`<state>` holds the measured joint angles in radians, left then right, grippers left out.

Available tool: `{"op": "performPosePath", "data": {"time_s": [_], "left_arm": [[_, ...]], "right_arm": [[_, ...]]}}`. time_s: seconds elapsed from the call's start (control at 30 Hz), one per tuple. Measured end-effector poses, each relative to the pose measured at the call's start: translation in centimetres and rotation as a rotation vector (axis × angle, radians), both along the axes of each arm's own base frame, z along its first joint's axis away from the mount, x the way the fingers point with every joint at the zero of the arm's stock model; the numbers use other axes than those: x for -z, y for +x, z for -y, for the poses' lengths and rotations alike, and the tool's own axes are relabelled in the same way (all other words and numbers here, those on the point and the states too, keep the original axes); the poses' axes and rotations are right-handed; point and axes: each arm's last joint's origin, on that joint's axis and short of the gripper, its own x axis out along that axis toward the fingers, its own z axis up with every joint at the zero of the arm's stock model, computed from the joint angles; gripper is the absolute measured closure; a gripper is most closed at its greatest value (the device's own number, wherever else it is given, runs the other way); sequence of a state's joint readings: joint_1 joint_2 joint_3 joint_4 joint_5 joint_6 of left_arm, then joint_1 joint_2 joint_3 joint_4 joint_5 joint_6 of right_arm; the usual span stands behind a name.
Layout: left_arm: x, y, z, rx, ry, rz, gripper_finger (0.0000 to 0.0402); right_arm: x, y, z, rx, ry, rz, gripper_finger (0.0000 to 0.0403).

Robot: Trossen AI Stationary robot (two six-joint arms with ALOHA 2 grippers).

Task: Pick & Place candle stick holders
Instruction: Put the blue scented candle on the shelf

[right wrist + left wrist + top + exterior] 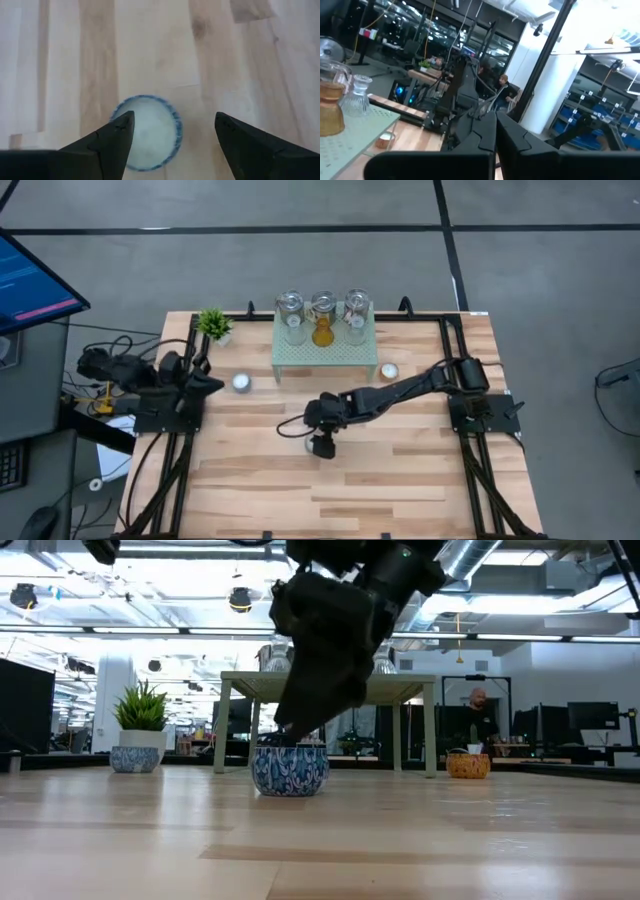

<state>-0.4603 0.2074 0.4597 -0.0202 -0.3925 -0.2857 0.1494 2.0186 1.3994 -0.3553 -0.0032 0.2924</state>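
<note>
- Right wrist view is showing the right end effector [172, 131] hanging wide open above a small round blue-and-white patterned tealight cup [146, 131], gripping nothing.
- One fingertip [122, 125] is overlapping the cup's rim; the other is standing apart.
- Cup is sitting mid-surface [400, 470].
- Left end effector [205, 380] is waiting near the left edge; it is shut.

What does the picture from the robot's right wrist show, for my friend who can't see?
The right gripper hangs open, pointing down over a small round blue-and-white patterned candle cup on the pale wooden table. Its two dark fingers straddle the cup without touching it.
</note>
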Motion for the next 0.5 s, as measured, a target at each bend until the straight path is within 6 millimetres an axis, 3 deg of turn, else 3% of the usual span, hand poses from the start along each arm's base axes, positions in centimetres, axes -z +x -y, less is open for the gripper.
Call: {"op": "performPosePath", "data": {"time_s": [0.2, 0.5], "left_arm": [[0.1, 0.2, 0.1, 0.0, 0.004, -0.012, 0.04], [0.9, 0.6, 0.4, 0.034, 0.052, -0.096, 0.04]], "right_arm": [[0.3, 0.3, 1.4, -0.018, 0.027, -0.007, 0.0163], [3.1, 0.6, 0.6, -0.064, 0.068, -0.073, 0.0207]]}}
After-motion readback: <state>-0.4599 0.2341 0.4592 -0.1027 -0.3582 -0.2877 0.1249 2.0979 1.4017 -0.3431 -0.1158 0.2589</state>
